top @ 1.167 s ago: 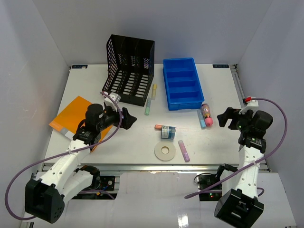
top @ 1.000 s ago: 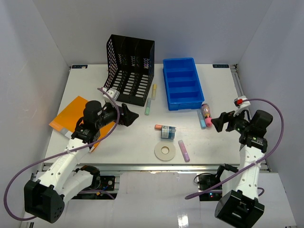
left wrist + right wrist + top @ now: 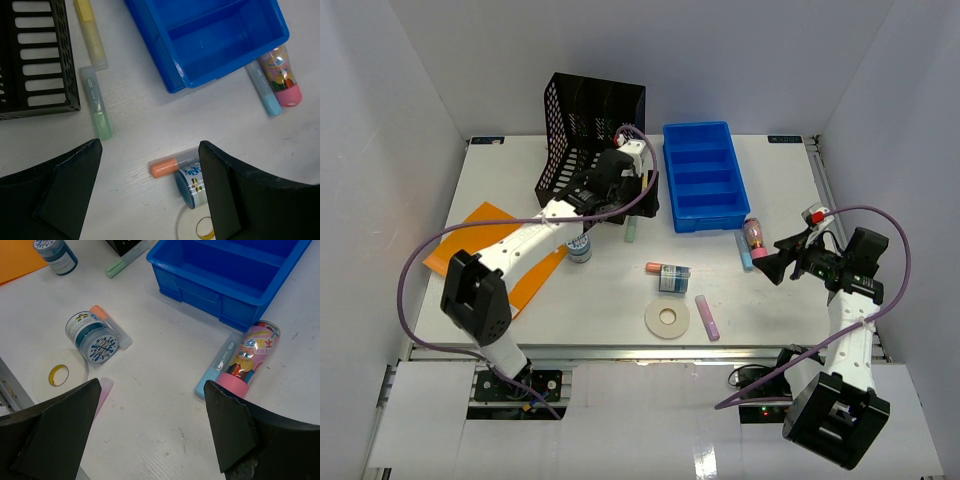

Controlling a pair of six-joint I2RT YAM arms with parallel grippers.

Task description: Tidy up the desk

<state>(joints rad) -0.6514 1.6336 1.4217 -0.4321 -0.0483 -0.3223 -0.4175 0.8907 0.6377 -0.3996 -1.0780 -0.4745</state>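
Swung over from left of the worktop's (image 3: 500, 175) middle, my spread left hand (image 3: 150, 147) is nearing the green highlighter (image 3: 97, 112); a skewed pinch could roll it.

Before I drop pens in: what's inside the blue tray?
Nothing shows in the blue tray; its compartments look bare. Only thin floor strips behind the walls are hidden.

White arm links (image 3: 520, 240), black joints (image 3: 475, 295), purple cables (image 3: 865, 209)

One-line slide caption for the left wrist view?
Open left gripper hovers over the desk, a green marker and an orange-capped marker below it, black rack and blue tray beyond.
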